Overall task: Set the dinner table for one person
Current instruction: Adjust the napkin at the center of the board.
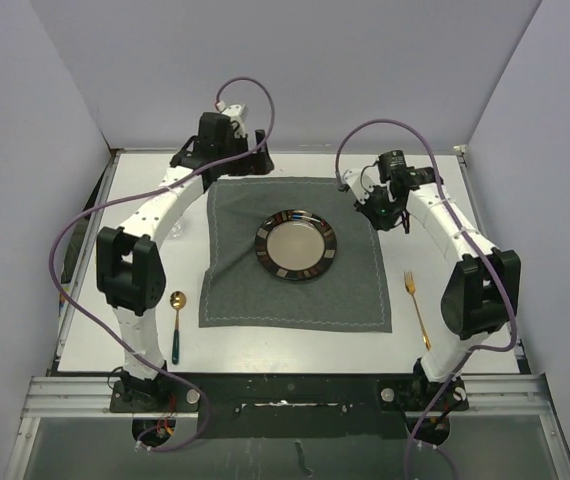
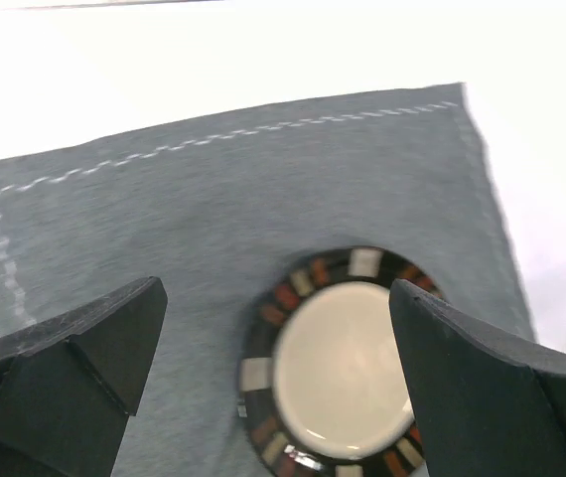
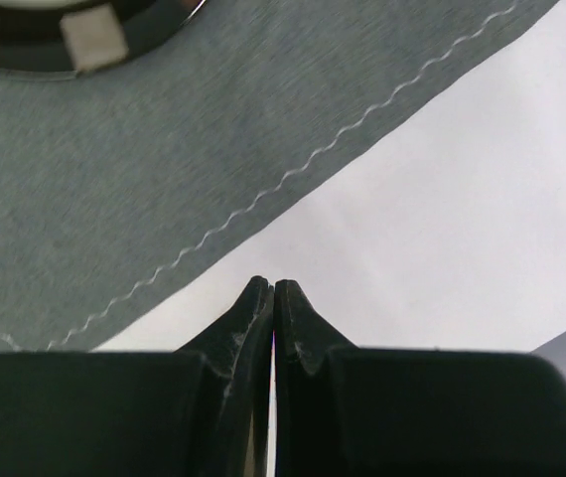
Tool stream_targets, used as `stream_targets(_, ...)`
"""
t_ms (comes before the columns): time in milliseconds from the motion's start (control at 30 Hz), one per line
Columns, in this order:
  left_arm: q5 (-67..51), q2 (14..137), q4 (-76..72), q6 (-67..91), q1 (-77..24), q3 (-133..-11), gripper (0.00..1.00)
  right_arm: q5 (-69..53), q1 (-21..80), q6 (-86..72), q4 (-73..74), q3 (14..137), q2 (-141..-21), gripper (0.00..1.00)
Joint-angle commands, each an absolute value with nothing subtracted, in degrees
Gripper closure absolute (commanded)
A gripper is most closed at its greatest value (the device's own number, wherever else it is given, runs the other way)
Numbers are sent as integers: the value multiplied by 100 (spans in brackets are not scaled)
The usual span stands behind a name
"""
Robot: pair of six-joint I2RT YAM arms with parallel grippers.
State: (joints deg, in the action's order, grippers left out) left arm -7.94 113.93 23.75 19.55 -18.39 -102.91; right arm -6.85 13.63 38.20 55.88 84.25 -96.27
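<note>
On the dinner table [image 1: 295, 345], mid-surface, a grey placemat [image 1: 265, 290] lies flat with the plate [image 1: 296, 245] sitting on it, so that part looks done. Left of the plate, off the mat, lies the spoon [image 1: 176, 325]; right of the plate, also off the mat, the fork [image 1: 417, 310]. Both likely still need placing closer. No knife seen, but a clear glass stands left of the mat. Beyond the plate, far-left, the left gripper [image 2: 275, 291] hovers, fingers wide apart, empty. Far-right of the plate, the right gripper [image 3: 273, 285] has its fingers pressed together on nothing. Nothing blocks either utensil.
</note>
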Motion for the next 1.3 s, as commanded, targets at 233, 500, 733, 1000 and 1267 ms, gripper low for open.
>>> stream_targets(233,-60,9004,2848,2957,-2857,-7818,2,-2155,809,1843,5264,11294,-12277,100)
stream_targets(500,794,7645,2389,3832,-3638,-5365,16,-2171,694,1805,5374,12889,-13325,100)
stream_targets(733,886,7859,2263,4300,-4001,-4990,56,-2034,686,2043,5014,12399,-13164,100)
stream_targets(1000,1119,8363,2703,4639,-4245,-5232,62,-1834,667,2236,4610,11958,-13174,100)
stream_targets(1267,868,8690,2515,4919,-4295,-5159,63,-1714,641,2314,4420,12232,-13618,100)
